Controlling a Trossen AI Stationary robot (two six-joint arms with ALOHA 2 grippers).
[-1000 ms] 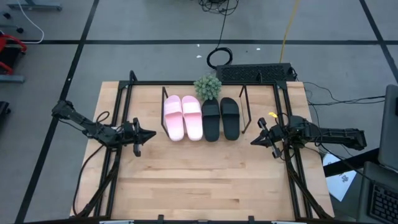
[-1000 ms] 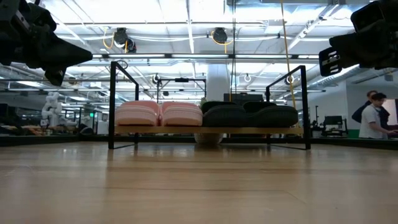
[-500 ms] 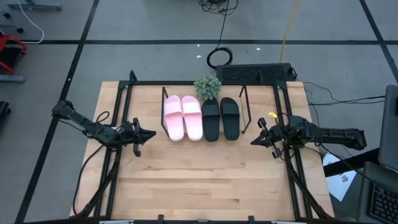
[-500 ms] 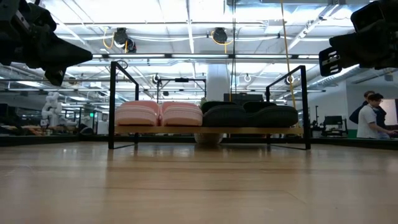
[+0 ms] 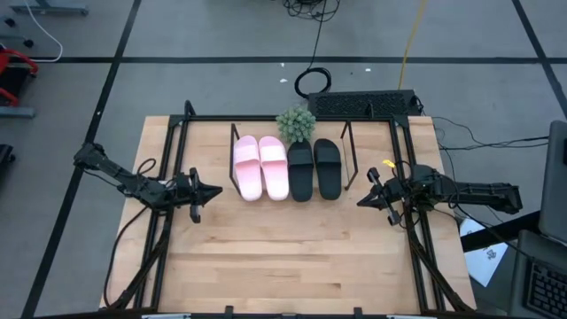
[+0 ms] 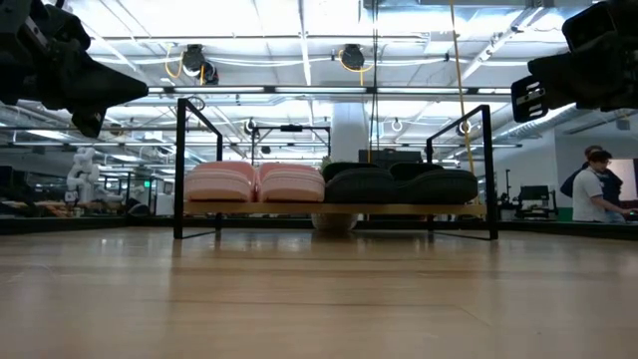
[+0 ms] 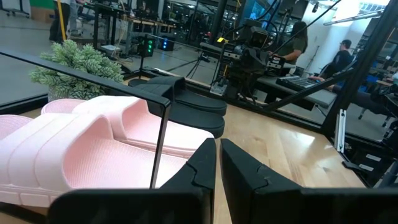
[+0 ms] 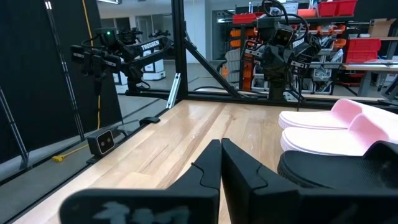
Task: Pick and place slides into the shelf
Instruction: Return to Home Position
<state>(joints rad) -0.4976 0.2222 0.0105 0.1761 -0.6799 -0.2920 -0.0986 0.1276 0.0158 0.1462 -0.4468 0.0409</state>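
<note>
I see wooden tabletop [image 6: 319,299] running level toward shelf [image 6: 459,209] at centre. On its light board: pink slides [image 6: 221,182] at left, black slides [image 6: 399,185] at right, all four side by side. Left arm [image 6: 60,65] hangs dark in upper left corner, right arm [image 6: 588,65] in upper right, both well apart from shelf. Person [image 6: 596,184] far behind, at right edge.

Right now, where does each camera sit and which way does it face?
High view: overhead, straight down on low wooden shelf and both dark arms.
Low view: tabletop height, level toward shelf; arms in top corners.
Left wrist view: past left gripper toward pale pink slides.
Right wrist view: past right gripper toward matte black slides.
All share the slides.
</note>
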